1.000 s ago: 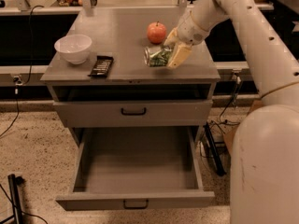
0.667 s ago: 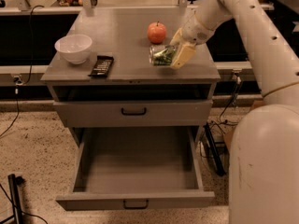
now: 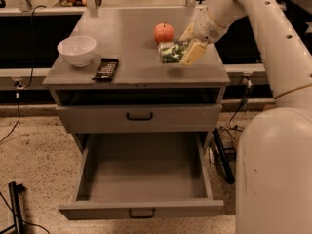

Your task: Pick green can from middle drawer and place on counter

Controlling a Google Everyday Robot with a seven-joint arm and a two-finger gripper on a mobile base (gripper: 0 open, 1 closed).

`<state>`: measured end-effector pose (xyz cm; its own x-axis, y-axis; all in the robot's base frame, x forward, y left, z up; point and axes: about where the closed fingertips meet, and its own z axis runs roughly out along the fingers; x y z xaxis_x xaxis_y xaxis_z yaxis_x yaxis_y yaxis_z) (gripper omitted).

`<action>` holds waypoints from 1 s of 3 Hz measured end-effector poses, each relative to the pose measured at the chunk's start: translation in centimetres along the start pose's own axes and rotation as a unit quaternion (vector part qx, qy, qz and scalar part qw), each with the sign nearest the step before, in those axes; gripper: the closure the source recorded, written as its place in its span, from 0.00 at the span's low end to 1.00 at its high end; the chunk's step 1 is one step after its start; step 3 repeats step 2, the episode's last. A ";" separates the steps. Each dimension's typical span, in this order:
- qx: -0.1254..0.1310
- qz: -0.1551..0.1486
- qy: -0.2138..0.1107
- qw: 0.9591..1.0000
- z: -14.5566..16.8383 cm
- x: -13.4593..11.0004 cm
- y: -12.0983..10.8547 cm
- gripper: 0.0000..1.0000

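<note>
The green can [image 3: 170,52] is held on its side above the counter [image 3: 131,43], just in front of the red apple [image 3: 164,32]. My gripper [image 3: 187,45] is at the can's right end, its pale fingers [image 3: 193,52] around it, with the arm reaching in from the upper right. The middle drawer [image 3: 141,177] is pulled out wide below, and its grey inside holds nothing.
A white bowl [image 3: 76,50] and a black remote-like object [image 3: 106,68] sit on the counter's left part. The drawer above [image 3: 139,116] is closed. My white base [image 3: 275,174] stands at the right. Cables lie on the speckled floor on both sides.
The gripper with the can has shifted slightly up and toward the apple; the can stays on its side above the counter.
</note>
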<state>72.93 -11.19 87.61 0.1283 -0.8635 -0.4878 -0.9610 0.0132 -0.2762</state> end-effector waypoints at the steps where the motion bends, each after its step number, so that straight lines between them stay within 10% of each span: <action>1: 0.009 0.001 -0.006 1.000 0.8 -0.2 -0.7 0.00; 3: 0.009 0.001 -0.006 1.000 0.8 -0.2 -0.7 0.00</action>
